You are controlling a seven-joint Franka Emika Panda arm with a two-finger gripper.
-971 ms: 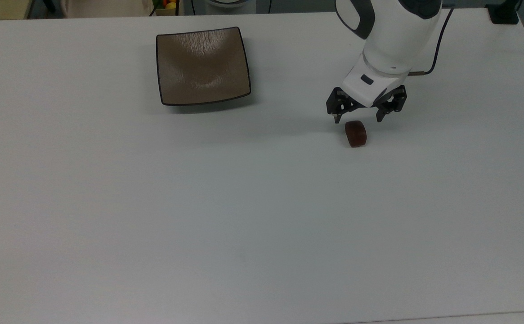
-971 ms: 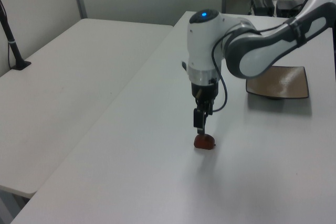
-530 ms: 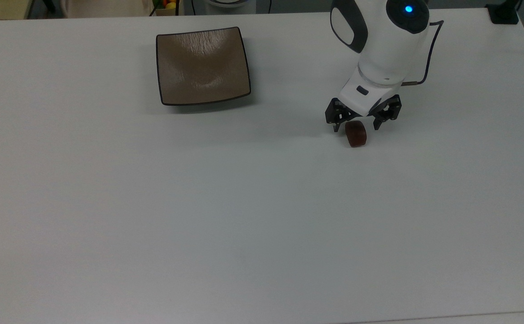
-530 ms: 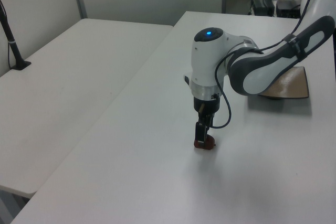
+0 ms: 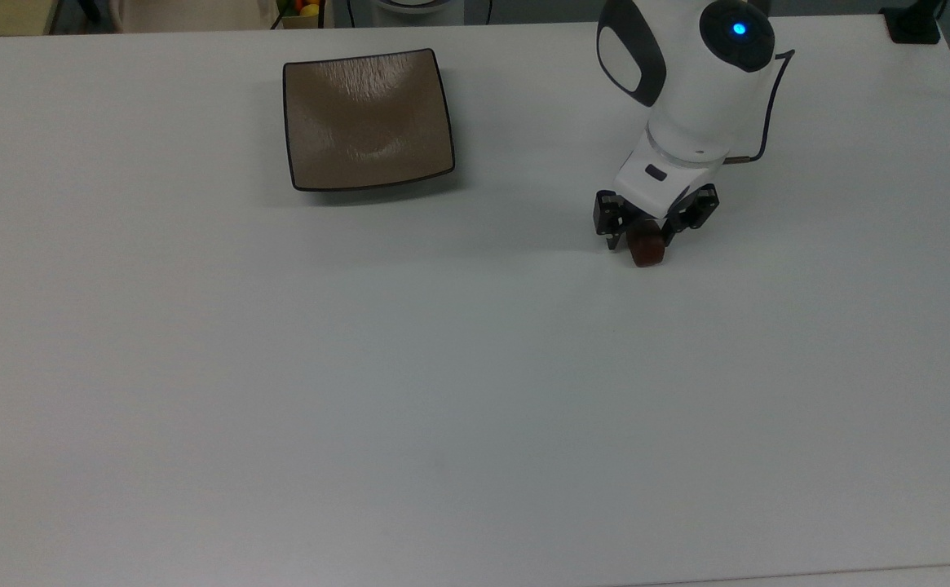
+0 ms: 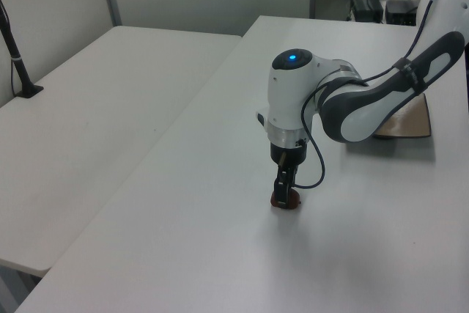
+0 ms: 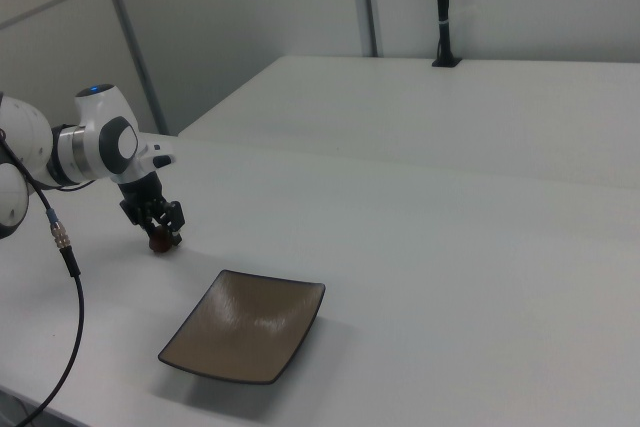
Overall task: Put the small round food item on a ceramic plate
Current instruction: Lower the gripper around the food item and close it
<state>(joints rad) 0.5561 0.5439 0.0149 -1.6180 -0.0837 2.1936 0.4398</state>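
Step in hand: grasp. Gripper [image 5: 643,236] down at table [image 5: 475,391] level, straddling the food item [image 5: 647,251] with a finger on either side, as the top view shows. Jaws narrowed close about the lump; whether pads press it yet, cannot tell. Item resting on the table, well right of the plate [image 5: 367,120] in the top view. Same in the left view: gripper [image 6: 285,194] over the item [image 6: 286,200], fingertips near the surface. In the right view, gripper [image 7: 160,232] and item [image 7: 159,243] beyond the plate [image 7: 246,325], toward the right view's left.

Next move, by judgement: finish the squeeze, confirm hold, lift straight up, carry across toward the top view's left, lower over the plate centre, release low. Glossy rounded lump likely to slip or roll if pinched off-centre; upturned plate corners likely to help keep it in.

Around: black cable [image 5: 772,106] trailing from the wrist, bare table between item and plate. Nothing in the way of the transfer. Second table [image 6: 102,100] alongside in the left view, a dark post [image 7: 442,7] at the far end in the right view.
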